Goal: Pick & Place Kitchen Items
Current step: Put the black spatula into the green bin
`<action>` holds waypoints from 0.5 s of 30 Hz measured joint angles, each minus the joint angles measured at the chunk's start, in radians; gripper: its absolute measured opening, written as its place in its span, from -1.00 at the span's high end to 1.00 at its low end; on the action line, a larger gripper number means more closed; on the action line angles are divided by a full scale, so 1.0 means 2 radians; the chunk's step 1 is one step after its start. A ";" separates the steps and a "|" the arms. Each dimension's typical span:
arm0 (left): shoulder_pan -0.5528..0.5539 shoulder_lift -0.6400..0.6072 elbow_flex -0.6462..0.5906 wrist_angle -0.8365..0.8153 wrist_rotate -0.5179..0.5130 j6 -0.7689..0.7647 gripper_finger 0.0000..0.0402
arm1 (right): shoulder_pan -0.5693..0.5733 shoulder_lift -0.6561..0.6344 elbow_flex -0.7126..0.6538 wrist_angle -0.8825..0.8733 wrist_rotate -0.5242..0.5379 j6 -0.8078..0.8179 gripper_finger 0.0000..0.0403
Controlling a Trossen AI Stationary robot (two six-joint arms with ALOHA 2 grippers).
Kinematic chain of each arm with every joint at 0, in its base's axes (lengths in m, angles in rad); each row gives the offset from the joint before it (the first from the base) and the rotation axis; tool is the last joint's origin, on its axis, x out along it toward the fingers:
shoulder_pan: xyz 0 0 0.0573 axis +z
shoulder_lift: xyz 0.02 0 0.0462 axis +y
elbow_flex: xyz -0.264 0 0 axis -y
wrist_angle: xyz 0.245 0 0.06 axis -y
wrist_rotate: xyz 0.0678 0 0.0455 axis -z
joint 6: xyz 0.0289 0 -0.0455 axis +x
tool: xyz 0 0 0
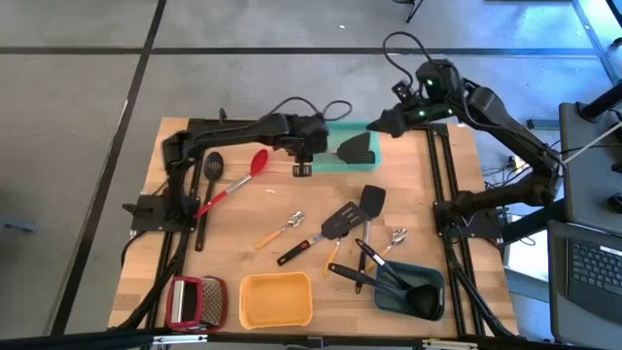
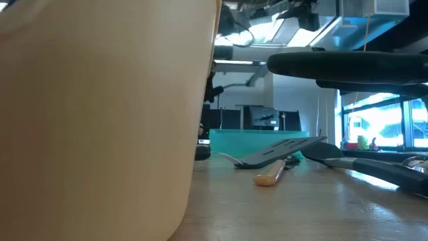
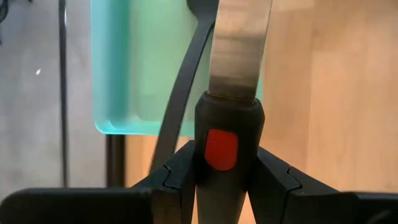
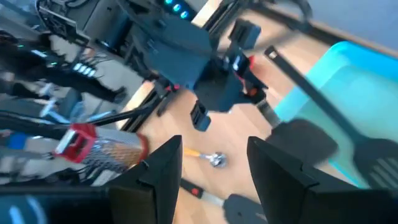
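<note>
Black handle with red button [image 3: 221,149] sits clamped in the left gripper [image 1: 302,167], black spatula head out over the teal tray [image 1: 342,160] edge. Likely step: placing it; next needs head over tray, then release. Right gripper [image 4: 208,163] jaws apart, empty, raised beside that tray. Count: three trays, one grater [image 1: 195,300].

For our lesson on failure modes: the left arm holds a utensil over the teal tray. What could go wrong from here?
1. The left end effector grips only the handle end of the black-headed spatula, so it could swing or slip.
2. A black spatula already lies in the teal tray; the released utensil may land on it and tip out.
</note>
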 joint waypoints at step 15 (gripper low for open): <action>0.004 0.188 0.288 -0.189 -0.051 -0.020 0.48 | 0.066 -0.142 0.000 -0.088 0.185 0.013 0.09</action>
